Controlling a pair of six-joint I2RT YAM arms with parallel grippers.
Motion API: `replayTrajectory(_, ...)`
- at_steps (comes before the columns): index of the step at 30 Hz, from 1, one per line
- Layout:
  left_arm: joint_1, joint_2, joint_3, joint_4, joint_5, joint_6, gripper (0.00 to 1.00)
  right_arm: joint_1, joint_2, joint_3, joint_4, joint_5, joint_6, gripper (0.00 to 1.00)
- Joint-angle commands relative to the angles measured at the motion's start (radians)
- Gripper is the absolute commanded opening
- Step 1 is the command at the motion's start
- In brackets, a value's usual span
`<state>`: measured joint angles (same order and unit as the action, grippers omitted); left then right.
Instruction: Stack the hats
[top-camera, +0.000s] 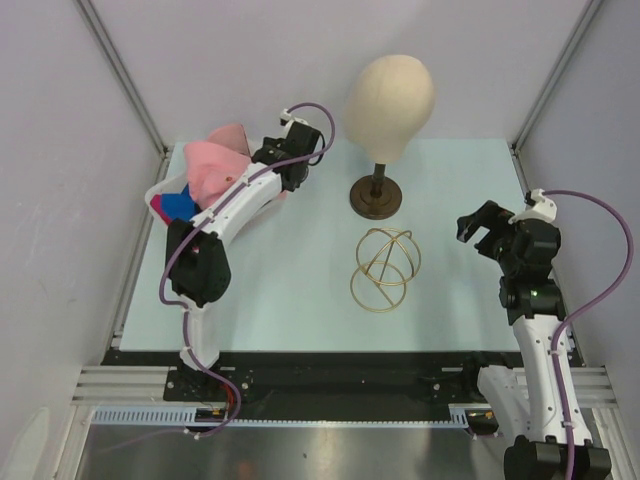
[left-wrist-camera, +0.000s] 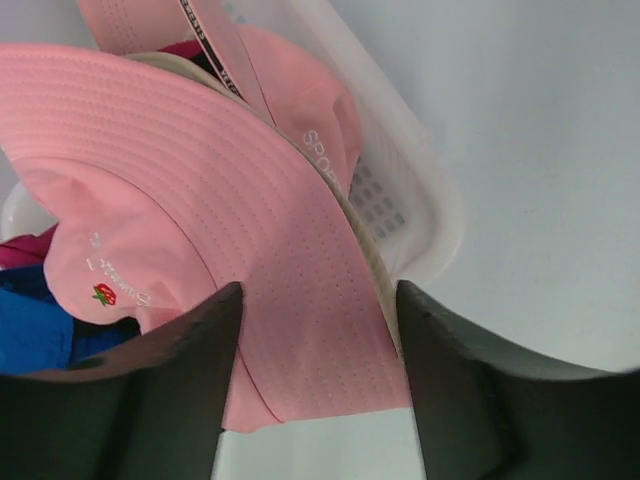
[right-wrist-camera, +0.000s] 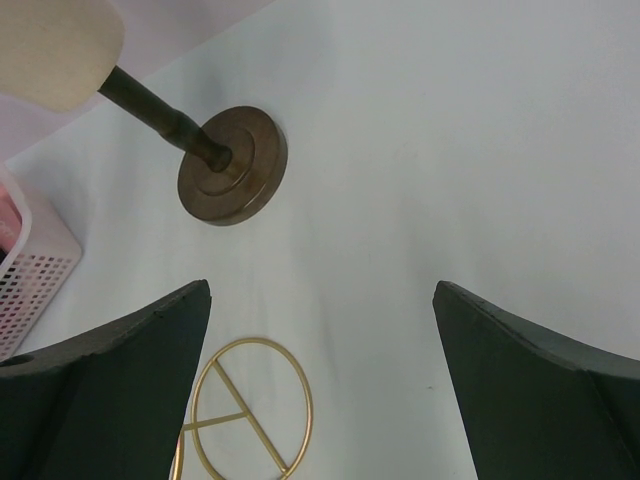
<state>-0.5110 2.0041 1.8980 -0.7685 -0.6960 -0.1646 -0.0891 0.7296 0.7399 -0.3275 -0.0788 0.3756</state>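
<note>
Nothing is stacked yet: left hand (left-wrist-camera: 318, 300) is straddling the salmon-pink fabric bucket hat (left-wrist-camera: 200, 180) in the white plastic basket (left-wrist-camera: 420, 200); I cannot tell whether it is gripping.

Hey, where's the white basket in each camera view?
Top view: white basket at far left, partly under the left arm.
Left wrist: basket upper right, behind the pink hat.
Right wrist: basket at left edge.
Shared landmark: brown stand base, in top and right wrist views.

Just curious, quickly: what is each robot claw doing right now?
Left gripper: open, jaws astride the pink bucket hat brim.
Right gripper: open, empty.
</note>
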Motion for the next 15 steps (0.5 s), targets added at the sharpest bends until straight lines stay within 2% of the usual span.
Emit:
replayTrajectory(1, 0.012, -0.021, -0.013, 0.003, -0.011, 0.013, 0.55, 0.003, 0.014, 0.024, 0.036, -0.027, 0.014, 1.00)
replayTrajectory(2, 0.014, -0.027, -0.023, 0.008, -0.013, 0.014, 0.45, 0.003, 0.017, 0.027, 0.038, -0.035, 0.013, 1.00)
replayTrajectory(4, 0.017, -0.054, -0.037, 0.030, -0.011, 0.027, 0.39, 0.008, 0.017, 0.035, 0.036, -0.039, 0.011, 1.00)
replayTrajectory(5, 0.023, -0.060, -0.049, 0.031, -0.007, 0.028, 0.27, 0.009, 0.016, 0.036, 0.035, -0.041, 0.013, 0.99)
replayTrajectory(8, 0.037, -0.091, -0.059, 0.006, -0.005, 0.011, 0.00, 0.025, 0.013, 0.056, 0.027, -0.058, -0.003, 0.99)
replayTrajectory(15, 0.042, -0.335, -0.174, 0.116, 0.045, 0.022, 0.00, 0.130, 0.011, 0.205, -0.045, -0.027, -0.063, 0.98)
